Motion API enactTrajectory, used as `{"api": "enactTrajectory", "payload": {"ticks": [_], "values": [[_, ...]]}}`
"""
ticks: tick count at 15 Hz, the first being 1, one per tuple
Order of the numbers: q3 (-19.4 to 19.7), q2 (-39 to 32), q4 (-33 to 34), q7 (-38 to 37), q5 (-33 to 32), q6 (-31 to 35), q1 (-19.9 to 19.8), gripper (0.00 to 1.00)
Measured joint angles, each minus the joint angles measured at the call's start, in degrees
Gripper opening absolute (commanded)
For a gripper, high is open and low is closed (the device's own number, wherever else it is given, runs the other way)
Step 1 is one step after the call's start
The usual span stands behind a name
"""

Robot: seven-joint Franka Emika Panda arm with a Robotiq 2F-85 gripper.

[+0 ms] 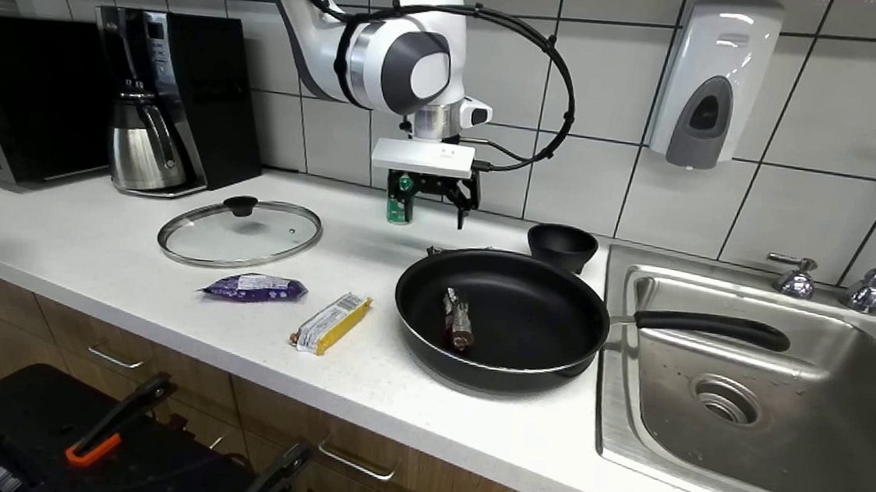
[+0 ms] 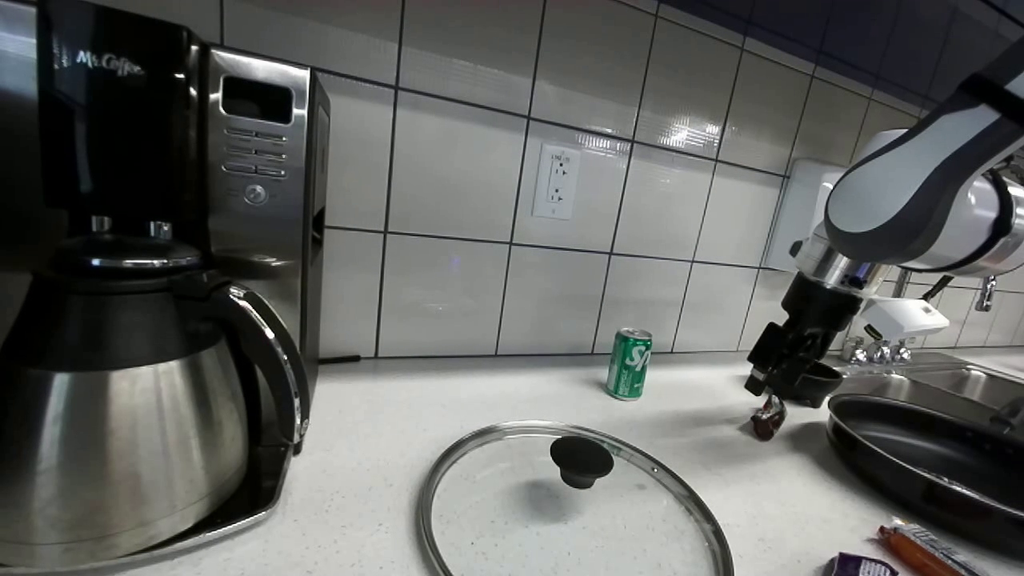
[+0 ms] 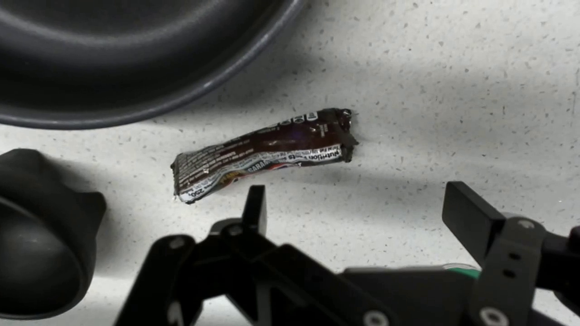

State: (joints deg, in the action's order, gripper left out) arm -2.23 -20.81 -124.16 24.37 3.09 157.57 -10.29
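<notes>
Has a coffee maker standing on the table, a soap dispenser and a power outlet on the tiled wall, and a steel sink.

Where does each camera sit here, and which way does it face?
An exterior view: raised before the counter, facing down over the pan and sink toward the tiled wall; arm and tool show.
An exterior view: low by the coffee maker, facing obliquely past the glass lid to the tiled wall; arm and tool show at right.
Wrist view: on the arm's end, facing down at the brown wrapped bar; open tool along the bottom.
Both exterior views share the glass lid, pan and green can.
</notes>
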Motion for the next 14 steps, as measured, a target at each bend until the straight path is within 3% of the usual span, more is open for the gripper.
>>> {"api": "enactTrajectory", "payload": {"ticks": [4, 14], "values": [[0.0, -0.04, 0.0, 0.0, 0.0, 0.0, 0.0, 1.0], [2.2, -2.61, 0.71, -8.11, -0.17, -0.46, 0.43, 1.0]]}}
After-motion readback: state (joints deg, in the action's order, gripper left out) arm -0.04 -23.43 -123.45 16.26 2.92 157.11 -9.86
